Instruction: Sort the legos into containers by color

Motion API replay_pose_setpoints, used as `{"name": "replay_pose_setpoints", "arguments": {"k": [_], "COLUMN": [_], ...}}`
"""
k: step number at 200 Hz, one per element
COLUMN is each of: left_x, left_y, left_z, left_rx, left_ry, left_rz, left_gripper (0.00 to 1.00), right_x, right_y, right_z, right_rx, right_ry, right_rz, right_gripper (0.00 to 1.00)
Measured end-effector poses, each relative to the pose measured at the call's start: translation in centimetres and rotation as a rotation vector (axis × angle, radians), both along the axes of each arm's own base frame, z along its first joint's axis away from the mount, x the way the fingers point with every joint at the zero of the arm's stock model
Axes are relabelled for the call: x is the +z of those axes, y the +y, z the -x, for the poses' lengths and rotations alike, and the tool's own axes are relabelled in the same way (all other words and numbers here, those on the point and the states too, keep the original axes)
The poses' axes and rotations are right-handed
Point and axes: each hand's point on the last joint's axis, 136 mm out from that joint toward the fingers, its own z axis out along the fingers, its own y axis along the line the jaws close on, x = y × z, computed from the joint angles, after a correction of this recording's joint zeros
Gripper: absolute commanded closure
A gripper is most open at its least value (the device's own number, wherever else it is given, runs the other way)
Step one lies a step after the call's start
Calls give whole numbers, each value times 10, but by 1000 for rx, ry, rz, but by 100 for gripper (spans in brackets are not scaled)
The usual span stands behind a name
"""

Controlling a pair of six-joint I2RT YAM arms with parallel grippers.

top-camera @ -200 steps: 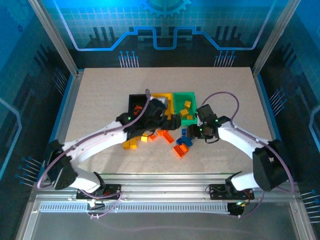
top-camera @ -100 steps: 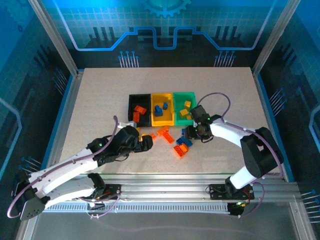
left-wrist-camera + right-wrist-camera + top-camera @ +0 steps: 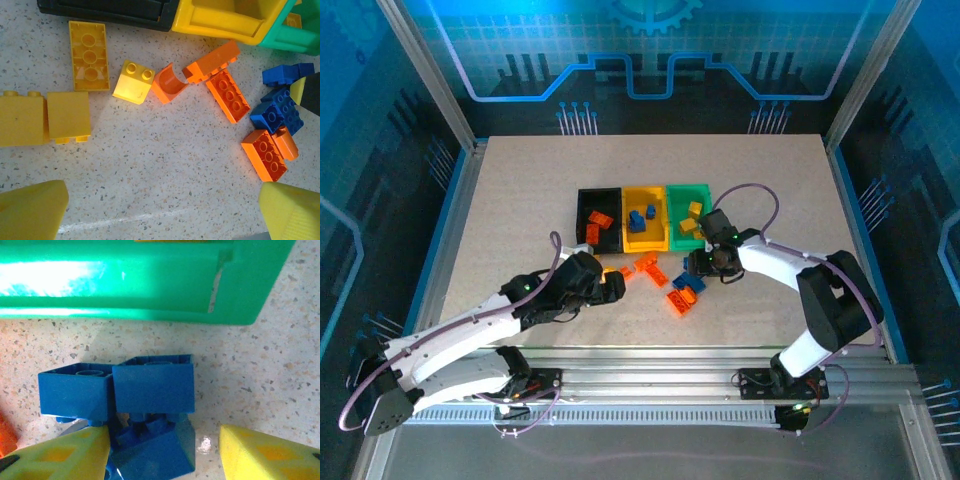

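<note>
Left pincer [image 3: 160, 215] drawn back, blue legos [image 3: 152, 390] between right pincer [image 3: 165, 455] fingers

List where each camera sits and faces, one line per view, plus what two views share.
Top: above and behind the arms, looking down at the table; left arm and right arm show, bases nearest.
Left wrist: on the left arm, looking down at loose bricks; its yellow fingertips at the bottom corners.
Right wrist: on the right arm, facing blue bricks beside the green bin; fingertips below.
Shared: the green bin, in top and right wrist views.
</note>
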Motion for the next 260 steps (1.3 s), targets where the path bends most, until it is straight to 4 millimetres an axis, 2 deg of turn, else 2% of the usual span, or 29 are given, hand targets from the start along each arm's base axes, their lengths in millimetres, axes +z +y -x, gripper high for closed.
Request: {"name": "replay_pose_setpoints", "arguments": {"k": [29,59,88,127,151,179,200,227,242,260], "left_x": [-5,-8,-8,-8,-7,-2,-2,-4,-5,-6], "left_y": [3,4,4,5,7,17,28,38,43,48], "left_z": [1,1,1,1,2,2,5,10,12,15], "left_rx": [5,8,8,8,15,52,79,109,119,135], "left_ry": [9,14,14,14,8,-11,-24,-26,-20,-13], "left_rz": [-8,-15,-15,-16,-20,-26,-32,-35,-45,-44], "left_gripper": [1,1,1,1,1,1,1,1,1,1], "right_x": [-1,-1,0,5,24,62,94,130,135,128], "right_y": [3,4,2,-12,-21,-20,4,68,99,123], "right_z": [-3,-4,-4,12,21,24,16,-9,-28,-56], "right_rx": [10,11,8,-11,-20,-11,46,169,204,206], "right_ry": [-9,-13,-25,-25,-64,-142,-184,-244,-253,-254], "right_rz": [-11,-14,-12,20,25,-26,-72,-130,-148,-141], "right_gripper": [47,60,66,69,69,68,68,67,67,67]}}
